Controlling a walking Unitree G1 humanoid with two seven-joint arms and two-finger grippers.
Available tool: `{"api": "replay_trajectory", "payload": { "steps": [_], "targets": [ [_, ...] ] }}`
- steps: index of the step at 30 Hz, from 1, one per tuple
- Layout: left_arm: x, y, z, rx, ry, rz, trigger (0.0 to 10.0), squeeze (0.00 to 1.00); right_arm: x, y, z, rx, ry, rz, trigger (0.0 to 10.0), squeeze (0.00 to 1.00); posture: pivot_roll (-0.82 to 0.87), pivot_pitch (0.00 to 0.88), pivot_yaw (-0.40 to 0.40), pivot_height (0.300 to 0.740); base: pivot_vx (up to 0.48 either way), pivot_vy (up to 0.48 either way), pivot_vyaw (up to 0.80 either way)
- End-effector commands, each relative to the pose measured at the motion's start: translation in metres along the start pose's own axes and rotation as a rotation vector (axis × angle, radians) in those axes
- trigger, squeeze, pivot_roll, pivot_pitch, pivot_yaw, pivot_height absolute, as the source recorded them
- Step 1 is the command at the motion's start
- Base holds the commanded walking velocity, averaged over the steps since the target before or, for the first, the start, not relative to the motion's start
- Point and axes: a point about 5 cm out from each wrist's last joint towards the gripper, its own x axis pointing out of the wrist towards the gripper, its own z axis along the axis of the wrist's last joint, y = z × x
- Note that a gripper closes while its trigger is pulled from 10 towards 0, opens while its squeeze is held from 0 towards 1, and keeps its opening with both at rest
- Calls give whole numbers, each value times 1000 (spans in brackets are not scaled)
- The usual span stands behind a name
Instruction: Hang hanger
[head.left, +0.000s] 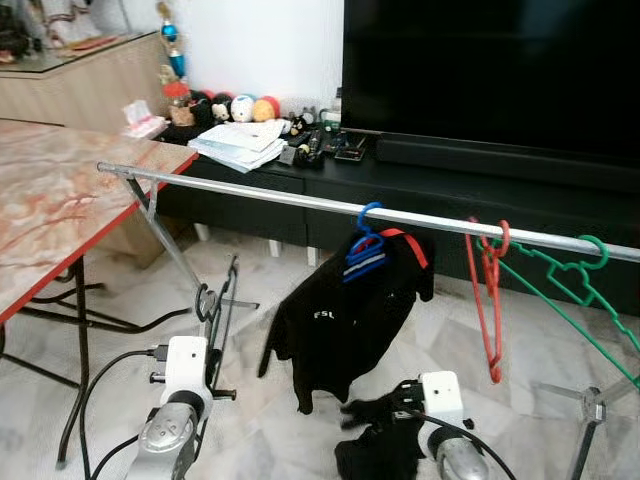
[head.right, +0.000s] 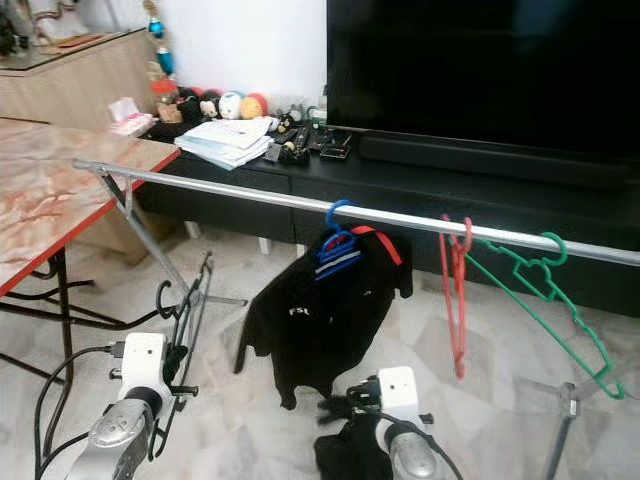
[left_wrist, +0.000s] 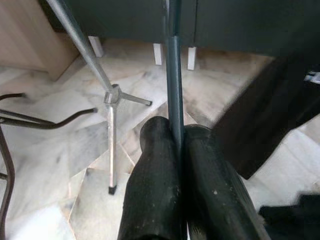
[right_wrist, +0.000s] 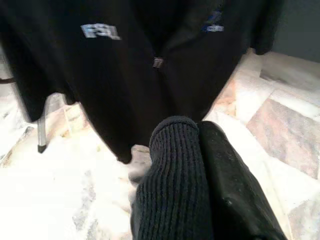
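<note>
Nearest the camera, the left tool (left_wrist: 180, 145) is clenched on a thin black hanger (head.left: 218, 310), pinching its wire between the two fingers; the hanger stands nearly upright in the grip, its long axis running up from the tool and its hook (head.left: 204, 300) on the left side, below the rail. The right tool (right_wrist: 200, 135) is clenched on a dark ribbed garment (head.left: 380, 445), low and to the right. Just beyond both hangs a black shirt (head.left: 335, 325) on a blue hanger (head.left: 366, 245), and further right a red hanger (head.left: 490, 295) and a green hanger (head.left: 575, 275), all hooked on the silver rail (head.left: 290, 198) that runs across from left to right. The rail lies above and ahead of the held hanger, so the left arm is plainly the nearer one, and the bare stretch of rail between the desk (head.left: 60, 200) and the blue hanger looks the likely spot. Behind stands a low black cabinet (head.left: 260, 200) under a television (head.left: 490, 70).
</note>
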Motion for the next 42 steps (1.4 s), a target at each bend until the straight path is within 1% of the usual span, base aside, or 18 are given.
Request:
{"api": "replay_trajectory", "payload": {
  "steps": [1, 8, 12, 15, 26, 28, 31, 33, 35, 42],
  "targets": [
    [-3, 14, -2, -3, 5, 39, 10000, 0, 4, 12, 6, 7, -12, 31, 10000, 0, 27, 31, 63, 740, 0, 0, 0],
    [-4, 15, -3, 3, 6, 36, 10000, 0, 3, 10, 2, 10, 11, 18, 10000, 0, 28, 31, 62, 740, 0, 0, 0],
    [-4, 15, -3, -9, 11, 35, 10000, 0, 3, 9, 1, 12, 17, 14, 10000, 0, 28, 33, 62, 740, 0, 0, 0],
    [-4, 14, -4, -20, 14, 32, 10000, 0, 3, 8, 0, 18, 24, 8, 10000, 0, 28, 33, 61, 740, 0, 445, 0],
    [-5, 12, -4, -19, 12, 23, 10000, 0, 2, 4, -1, 20, 39, -7, 10000, 0, 26, 34, 59, 740, 0, 480, 0],
    [-5, 12, -3, -16, 2, 21, 10000, 0, 0, -1, -7, 22, 63, -16, 10000, 0, 27, 34, 58, 740, 0, 0, 0],
    [-5, 12, -3, -15, 0, 15, 10000, 0, -3, -8, -13, 15, 90, -23, 10000, 0, 27, 35, 58, 740, 0, 0, -667],
    [-5, 11, -3, -19, -1, 13, 10000, 0, -4, -11, -14, 15, 94, -26, 10000, 0, 27, 35, 58, 740, 0, 0, -800],
    [-5, 11, -3, -24, -4, 8, 10000, 0, -5, -14, -14, 12, 88, -30, 10000, 0, 29, 35, 58, 740, 0, 0, 0],
    [-5, 9, -2, -20, -7, -7, 10000, 0, -2, -8, -10, 15, 80, -29, 10000, 0, 28, 34, 60, 740, 0, 0, 0]
  ]
}}
